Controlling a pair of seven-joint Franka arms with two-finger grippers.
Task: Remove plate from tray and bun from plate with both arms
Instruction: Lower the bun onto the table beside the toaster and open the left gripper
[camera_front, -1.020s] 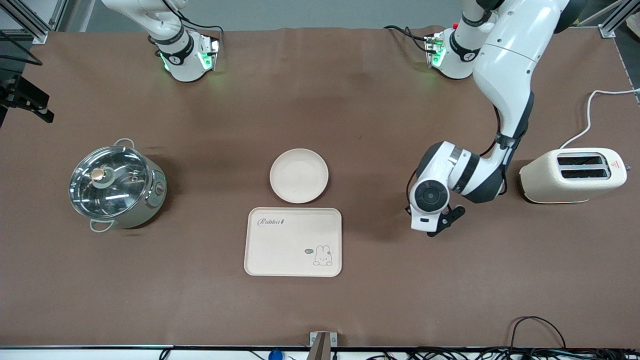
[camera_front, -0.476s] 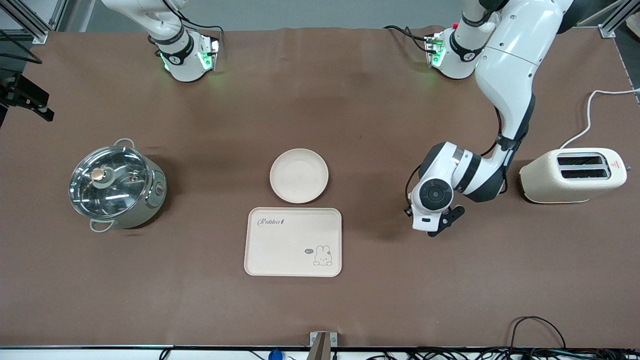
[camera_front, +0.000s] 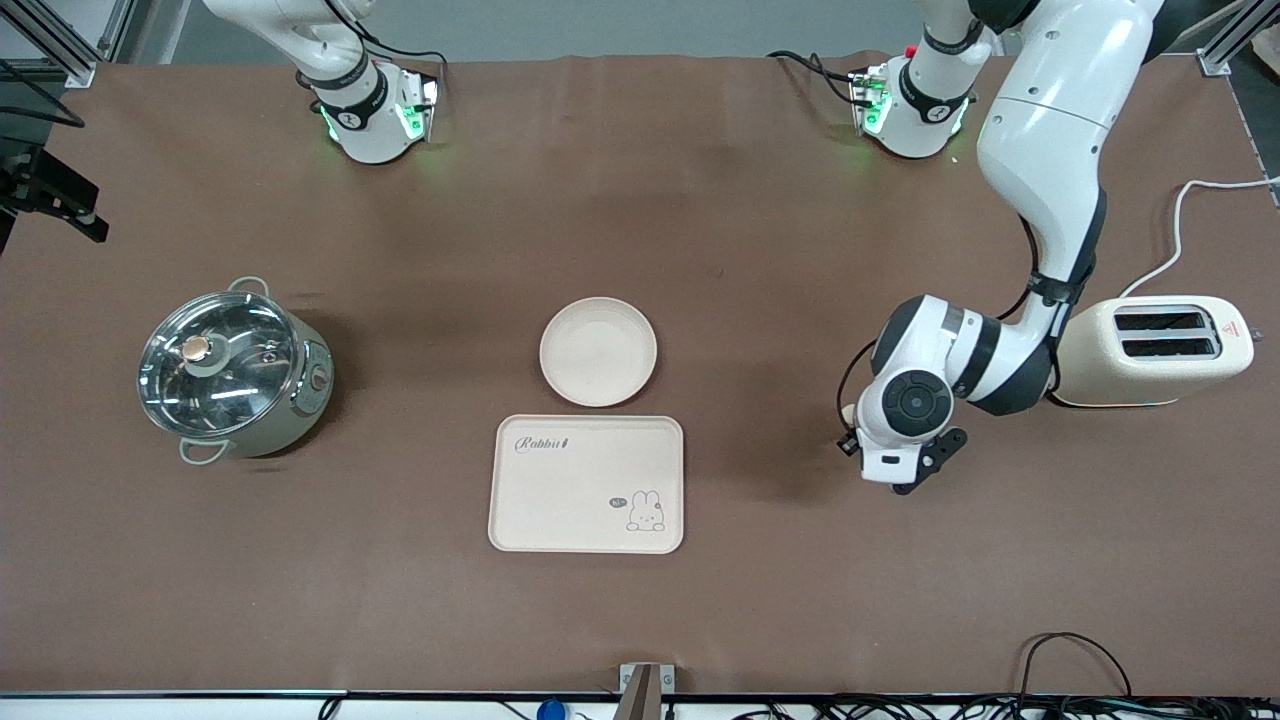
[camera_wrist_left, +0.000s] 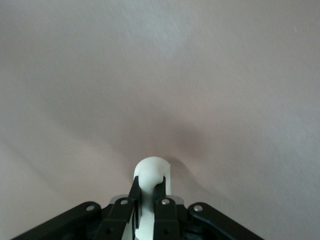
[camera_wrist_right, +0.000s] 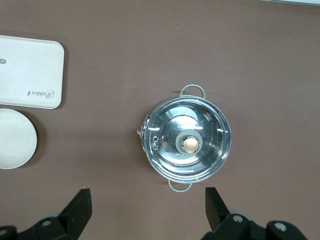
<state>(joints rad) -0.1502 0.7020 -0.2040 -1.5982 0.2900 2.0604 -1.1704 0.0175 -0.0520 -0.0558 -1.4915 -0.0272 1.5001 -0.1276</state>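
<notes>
My left gripper (camera_wrist_left: 149, 189) is shut on the bun (camera_wrist_left: 153, 171), a small pale cream lump held between its black fingers over bare table. In the front view the left hand (camera_front: 905, 425) hangs between the toaster and the tray, and a bit of the bun (camera_front: 848, 412) peeks out beside it. The round cream plate (camera_front: 598, 351) sits on the table mid-way, just short of the tray's edge; it also shows in the right wrist view (camera_wrist_right: 12, 138). My right gripper (camera_wrist_right: 148, 210) is open and empty, high over the pot (camera_wrist_right: 187, 145).
The rectangular rabbit tray (camera_front: 585, 483) lies just nearer the camera than the plate. A lidded steel pot (camera_front: 232, 368) stands toward the right arm's end. A cream toaster (camera_front: 1150, 352) with a white cable stands toward the left arm's end, close to the left forearm.
My left gripper has moved with the bun toward the toaster and a little nearer the camera. The plate, tray and pot have not moved.
</notes>
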